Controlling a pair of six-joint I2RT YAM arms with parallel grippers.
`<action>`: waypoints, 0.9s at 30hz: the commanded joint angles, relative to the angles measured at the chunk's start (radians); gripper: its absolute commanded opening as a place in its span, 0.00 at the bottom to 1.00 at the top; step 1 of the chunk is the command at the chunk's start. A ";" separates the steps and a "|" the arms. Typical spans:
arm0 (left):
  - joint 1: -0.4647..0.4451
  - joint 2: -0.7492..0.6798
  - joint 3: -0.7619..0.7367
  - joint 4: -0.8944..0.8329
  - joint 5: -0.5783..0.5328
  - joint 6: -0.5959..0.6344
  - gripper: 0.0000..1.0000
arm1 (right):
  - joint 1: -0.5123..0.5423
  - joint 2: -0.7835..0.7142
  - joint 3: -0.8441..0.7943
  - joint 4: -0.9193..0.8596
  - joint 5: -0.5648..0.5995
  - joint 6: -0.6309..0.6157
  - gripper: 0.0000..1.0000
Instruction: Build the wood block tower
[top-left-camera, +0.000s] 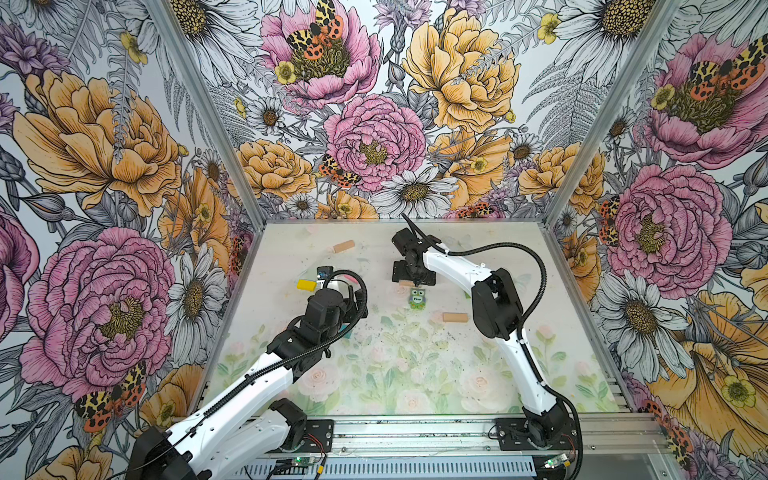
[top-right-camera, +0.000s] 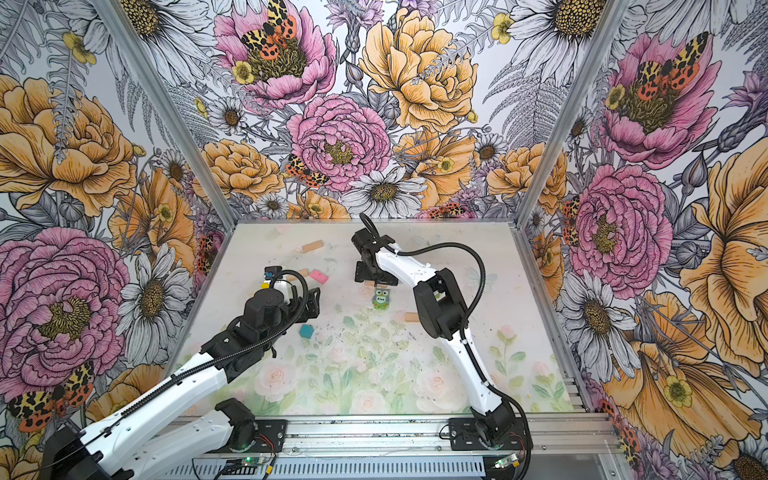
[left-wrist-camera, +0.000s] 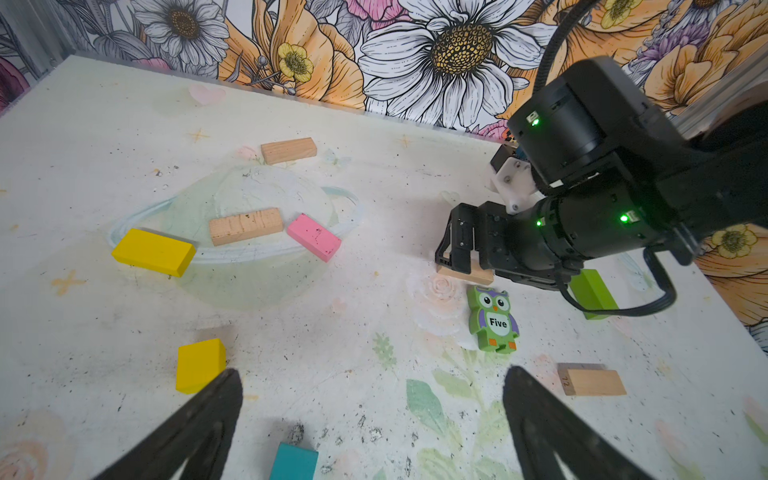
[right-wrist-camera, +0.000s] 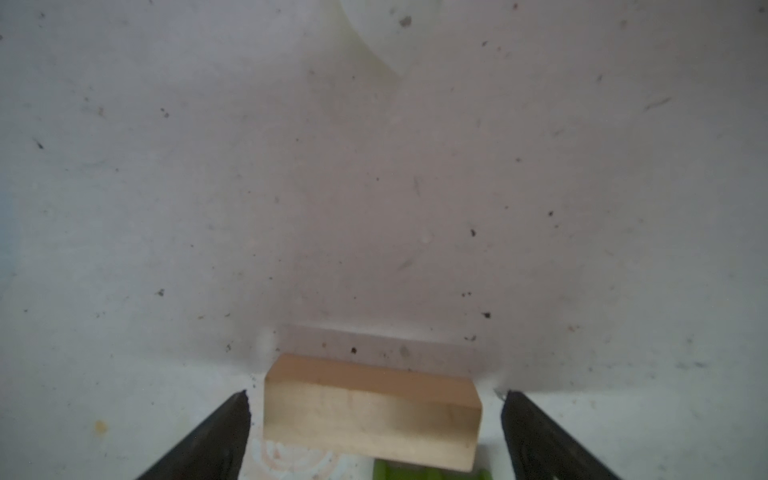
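Note:
No wood block tower is in view; the wood blocks lie singly on the table. My right gripper (right-wrist-camera: 374, 399) is open and down at the table, one finger on each side of a tan bar (right-wrist-camera: 370, 411), with a small gap at both ends. An owl-printed piece (top-left-camera: 417, 299) lies just in front of that bar, and a lime-green bar (left-wrist-camera: 592, 293) is beside it. My left gripper (left-wrist-camera: 372, 382) hangs open and empty above the table, near a yellow cube (left-wrist-camera: 199, 365) and a teal cube (left-wrist-camera: 294, 461).
A yellow bar (left-wrist-camera: 153, 251), a tan bar (left-wrist-camera: 246, 225) and a pink bar (left-wrist-camera: 314, 237) lie together at mid left. Another tan bar (top-left-camera: 344, 246) sits near the back wall. One more tan bar (top-left-camera: 454, 317) lies by the right arm's elbow.

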 joint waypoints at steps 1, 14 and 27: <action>0.013 -0.022 -0.018 0.019 0.023 0.012 0.99 | 0.010 0.030 0.035 -0.008 -0.006 0.014 0.95; 0.021 -0.040 -0.032 0.015 0.029 0.006 0.99 | 0.012 0.054 0.055 -0.023 -0.001 0.014 0.82; 0.023 -0.067 -0.038 0.000 0.029 0.001 0.99 | 0.021 0.045 0.064 -0.030 0.016 0.008 0.74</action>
